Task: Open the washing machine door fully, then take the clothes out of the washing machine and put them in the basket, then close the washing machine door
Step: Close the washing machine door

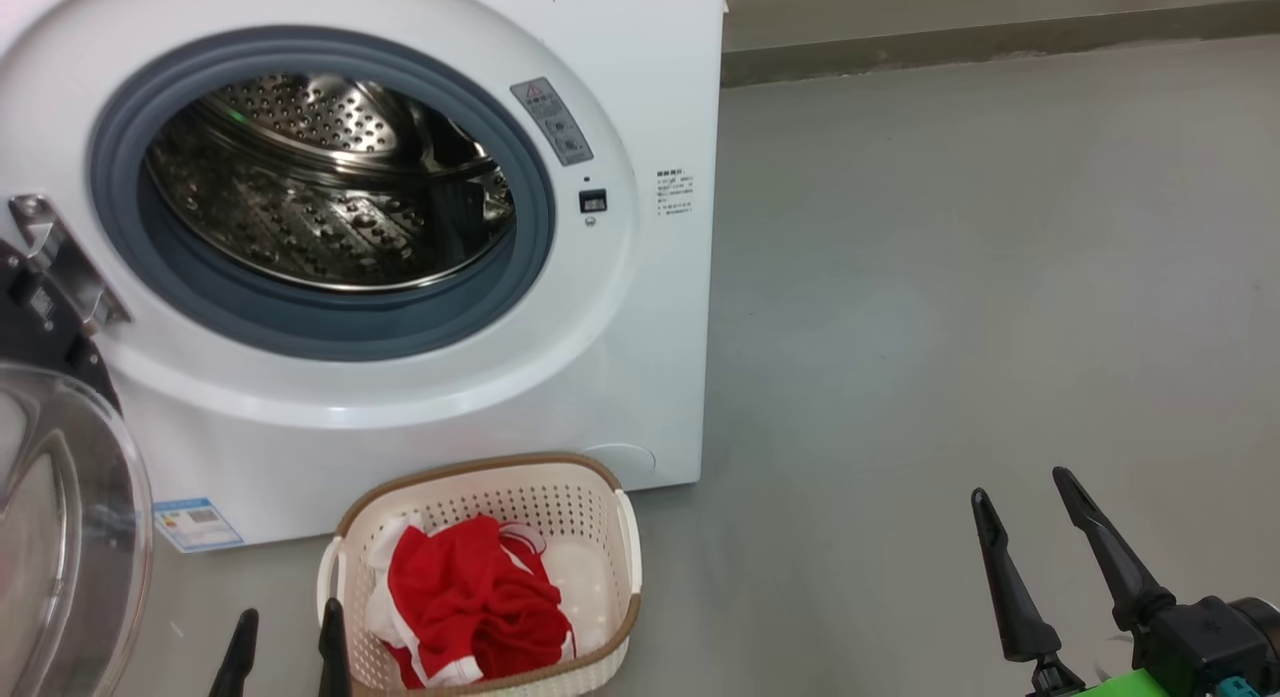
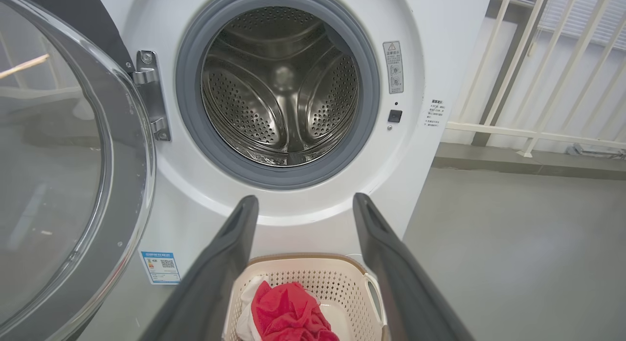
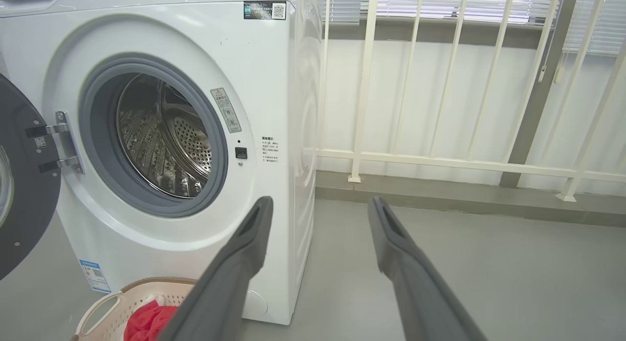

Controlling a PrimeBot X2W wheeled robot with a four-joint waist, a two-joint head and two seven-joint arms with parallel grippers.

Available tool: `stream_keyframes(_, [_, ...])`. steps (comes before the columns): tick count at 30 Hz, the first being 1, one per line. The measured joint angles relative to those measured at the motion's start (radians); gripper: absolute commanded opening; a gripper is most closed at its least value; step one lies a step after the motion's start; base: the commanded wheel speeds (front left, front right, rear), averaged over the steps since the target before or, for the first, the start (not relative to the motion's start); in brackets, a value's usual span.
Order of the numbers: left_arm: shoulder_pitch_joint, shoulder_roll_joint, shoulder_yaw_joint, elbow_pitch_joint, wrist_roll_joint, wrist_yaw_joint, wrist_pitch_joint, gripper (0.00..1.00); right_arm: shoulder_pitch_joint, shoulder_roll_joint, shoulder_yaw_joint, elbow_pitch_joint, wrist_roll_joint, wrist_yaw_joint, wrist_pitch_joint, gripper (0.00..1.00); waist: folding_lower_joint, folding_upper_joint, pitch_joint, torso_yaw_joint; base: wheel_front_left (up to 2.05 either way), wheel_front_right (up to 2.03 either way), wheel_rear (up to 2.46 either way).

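The white washing machine point(image 1: 640, 97) stands with its steel drum point(image 1: 330, 187) bare. Its door point(image 1: 70, 517) hangs swung out to the left, glass bowl showing; the door point(image 2: 58, 155) fills the left of the left wrist view. The red clothes point(image 1: 470, 597) with white trim lie in the cream basket point(image 1: 600, 482) on the floor in front of the machine. My left gripper point(image 1: 288, 627) is open, low beside the basket's left rim. My right gripper point(image 1: 1025, 487) is open over bare floor to the right. The basket point(image 2: 342, 277) and clothes point(image 2: 288, 311) sit beyond my left fingers.
Grey floor point(image 1: 950, 277) stretches right of the machine. A cream railing point(image 3: 440, 160) and a low kerb point(image 3: 464, 199) run along the wall behind. A blue label point(image 1: 197, 523) sits low on the machine's front.
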Motion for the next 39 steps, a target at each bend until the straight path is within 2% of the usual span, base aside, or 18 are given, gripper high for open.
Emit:
stream_keyframes(11, [0.0,0.0,-0.001,-0.007,0.014,-0.011,0.0,1.0,0.0,0.0,0.0,0.0,0.0,0.0,0.0,1.0,0.0,0.0,0.004,0.003,-0.92,0.92,0.0])
stream_keyframes(14, [0.0,0.002,-0.008,-0.007,0.053,-0.015,0.0,1.0,0.0,0.0,0.0,0.0,0.0,0.0,0.0,1.0,0.0,0.0,0.004,0.004,-0.07,0.07,0.0])
stream_keyframes(24, [-0.001,0.002,-0.01,-0.022,0.095,0.002,0.0,1.0,0.0,-0.001,0.002,-0.002,0.0,0.0,0.0,1.0,0.0,0.0,0.013,0.016,0.0,0.0,0.0])
stream_keyframes(39, [-0.005,0.002,-0.009,-0.099,0.095,0.02,0.0,1.0,-0.006,-0.003,0.031,-0.016,0.002,0.0,0.0,1.0,-0.0001,0.0,0.03,0.136,0.0,0.0,0.0])
